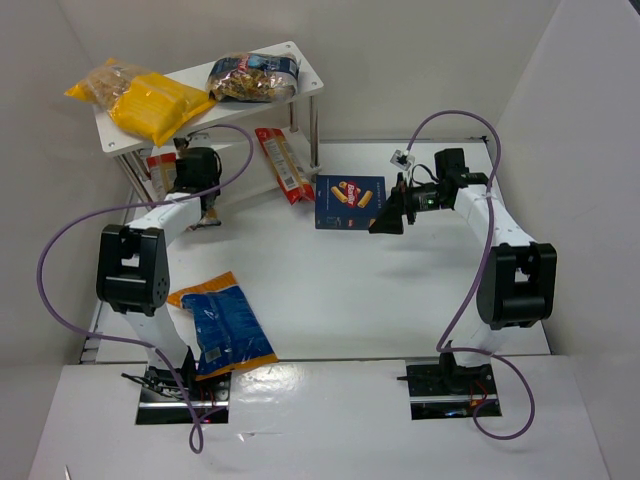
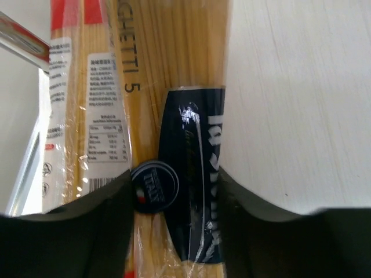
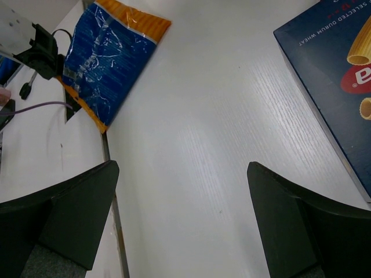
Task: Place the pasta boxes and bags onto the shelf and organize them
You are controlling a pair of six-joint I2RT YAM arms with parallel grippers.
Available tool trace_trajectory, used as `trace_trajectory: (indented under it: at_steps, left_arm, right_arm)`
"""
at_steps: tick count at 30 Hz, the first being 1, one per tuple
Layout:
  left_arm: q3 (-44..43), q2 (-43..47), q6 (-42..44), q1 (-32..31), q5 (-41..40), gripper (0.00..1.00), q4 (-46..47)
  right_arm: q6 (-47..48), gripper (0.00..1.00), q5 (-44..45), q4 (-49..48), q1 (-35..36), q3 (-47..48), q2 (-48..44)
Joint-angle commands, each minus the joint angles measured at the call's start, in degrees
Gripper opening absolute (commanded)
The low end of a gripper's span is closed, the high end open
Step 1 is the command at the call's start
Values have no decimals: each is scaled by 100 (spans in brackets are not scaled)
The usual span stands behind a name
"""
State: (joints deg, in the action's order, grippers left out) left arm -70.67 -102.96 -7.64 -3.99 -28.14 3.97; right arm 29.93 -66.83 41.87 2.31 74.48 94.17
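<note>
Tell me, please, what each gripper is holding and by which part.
The left gripper clasps the spaghetti pack across its dark-blue label. The right gripper is open and holds nothing.

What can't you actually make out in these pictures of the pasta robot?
1. Top view: the shelf hides most of its lower board under the upper one, so the packs there cannot be counted.
2. Left wrist view: the spaghetti pack runs off top and bottom; the left gripper covers its sides.
3. Right wrist view: the pasta box is cut by the right edge.
4. Top view: print on the yellow bags is too small.
</note>
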Motion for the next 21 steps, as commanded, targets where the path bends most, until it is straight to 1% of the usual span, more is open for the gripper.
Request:
trace_trajectory:
  at_steps: [1,2,4,6,10,13,15,17,19,21]
  left_arm:
    - [-534,22,-1,170,-359,64,782]
    - [-535,21,-1,170,-359,72,781]
    - [-535,21,-1,170,-359,74,781]
    - [-588,21,51,170,-359,80,781]
    - [-640,-31,52,170,-359,88,711]
    - [-641,82,-70,170,-298,92,344]
    - [-588,152,-123,49,-227,92,79]
    - [-369,311,-63,-93,-227,94,-229]
    - [-132,574,87,-295,-43,95,-492]
    - [202,864,157,-418,37,98,-668]
  right_arm:
    - [136,100,-120,14,-37,-30,-206]
    - [136,100,-120,14,-37,-30,-206]
    - [136,100,-120,14,-37,-30,-206]
    - [136,100,-120,14,-37,-30,-206]
    - [136,100,-120,14,-37,-30,-206]
    - [136,100,-120,67,-37,22,-206]
    - [74,100,-68,119,-37,23,-276]
    - [74,100,-6,181,-37,75,-399]
    - [74,100,143,181,-37,76,-636]
    - [-101,100,196,77,15,-55,-838]
